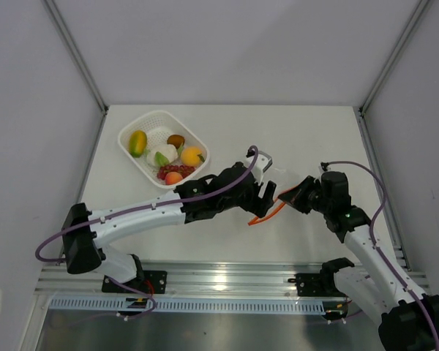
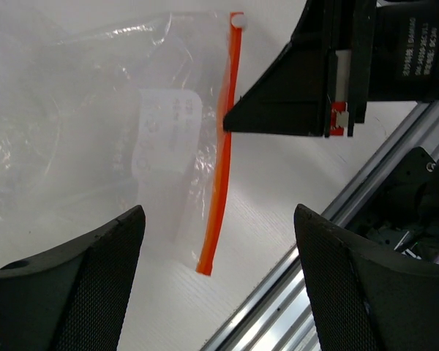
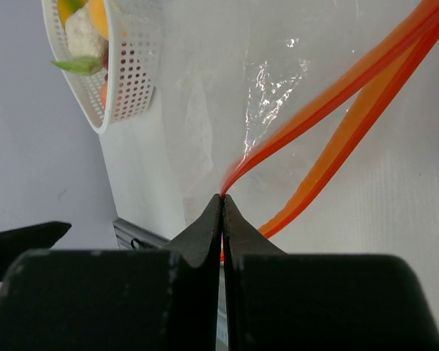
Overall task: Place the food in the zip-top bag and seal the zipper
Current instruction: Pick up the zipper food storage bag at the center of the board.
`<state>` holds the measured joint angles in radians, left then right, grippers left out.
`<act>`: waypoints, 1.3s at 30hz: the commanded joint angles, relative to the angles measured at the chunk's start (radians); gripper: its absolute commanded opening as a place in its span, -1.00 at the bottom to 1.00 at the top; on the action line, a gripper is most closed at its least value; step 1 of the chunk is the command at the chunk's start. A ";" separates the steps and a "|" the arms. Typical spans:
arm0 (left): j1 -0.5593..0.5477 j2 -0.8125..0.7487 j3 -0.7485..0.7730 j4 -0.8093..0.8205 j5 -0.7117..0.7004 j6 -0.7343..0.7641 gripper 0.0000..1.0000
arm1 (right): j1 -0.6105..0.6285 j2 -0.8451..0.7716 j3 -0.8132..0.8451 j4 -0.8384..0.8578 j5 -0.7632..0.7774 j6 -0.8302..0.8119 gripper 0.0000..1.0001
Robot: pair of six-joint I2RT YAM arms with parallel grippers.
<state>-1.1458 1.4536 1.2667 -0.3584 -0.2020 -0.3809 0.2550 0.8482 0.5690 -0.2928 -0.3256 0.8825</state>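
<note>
Right end effector (image 3: pixel 222 201) was found clenched on the zipper (image 3: pixel 329 102), the red-orange strip being pinched near its middle between fully closed jaws. From that pinch the two tracks of the strip were seen to part, so the mouth of the zip-top bag (image 2: pixel 95 110) was judged unsealed, at least near that point. The bag was seen hanging, crinkled, above the desk (image 1: pixel 307 139) between the two arms, with nothing visible inside it. The left end effector (image 2: pixel 216 219) was held over the bag's mouth edge, released, its fingers spread wide and nothing grasped.

The bag was judged very light, limp and slippery. It would be expected to slide or fold if pushed, and its film to collapse unless one lip were lifted. The stiffer zipper strip was considered the best place for a hold.

All the food was seen in the white mesh basket (image 1: pixel 158 134), well apart from the bag: mango (image 1: pixel 137 142), orange (image 1: pixel 192 156), brown piece (image 1: pixel 175 140), white-and-green piece (image 1: pixel 163 154), grape cluster (image 1: pixel 168 170) and peach-coloured piece (image 1: pixel 173 178). No piece had yet been bagged.
</note>
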 commanded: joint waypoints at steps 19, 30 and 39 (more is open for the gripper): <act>-0.124 0.151 0.076 -0.001 -0.301 0.062 0.67 | 0.049 -0.140 0.111 -0.184 0.037 0.136 -1.00; -0.121 0.234 0.163 -0.076 -0.297 0.036 0.35 | 0.050 -0.158 0.127 -0.204 0.028 0.121 -1.00; -0.082 0.240 0.217 -0.142 -0.214 0.001 -0.97 | 0.050 -0.152 0.155 -0.278 0.088 0.015 -0.79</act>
<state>-1.2541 1.7023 1.4406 -0.4774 -0.4561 -0.3592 0.3000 0.7002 0.6632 -0.5320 -0.2726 0.9565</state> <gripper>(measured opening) 0.095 0.078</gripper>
